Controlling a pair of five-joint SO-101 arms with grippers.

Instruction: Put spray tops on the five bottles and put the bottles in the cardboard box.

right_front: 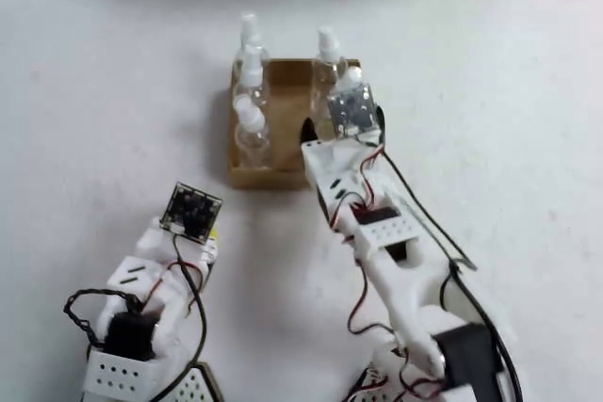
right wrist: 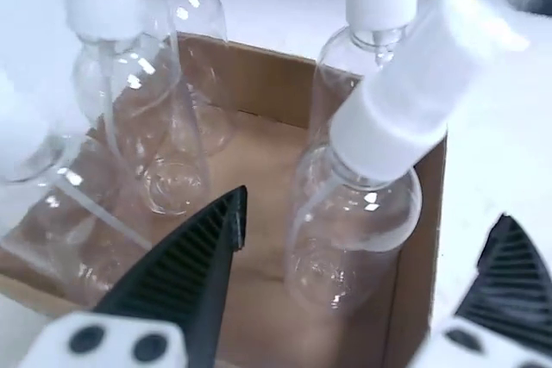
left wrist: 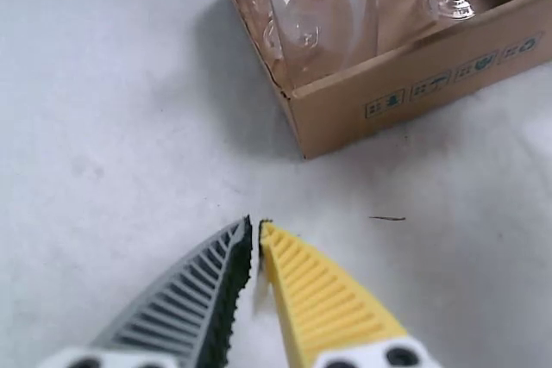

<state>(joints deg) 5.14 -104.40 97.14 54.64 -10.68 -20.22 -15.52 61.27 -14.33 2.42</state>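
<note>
Box (right_front: pixel 247 174), centre-top of the high view, holds five capped bottles (right_front: pixel 251 120). Right gripper (right wrist: pixel 371 217) is spread wide over the tilted bottle (right wrist: pixel 345 239). Left gripper (left wrist: pixel 256 234), lower left, has its tips pinched together.

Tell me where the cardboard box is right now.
The cardboard box sits mid-table in the high view, bottles standing inside; the right gripper hangs over its right end, and the left gripper lies short of its near left corner.
</note>
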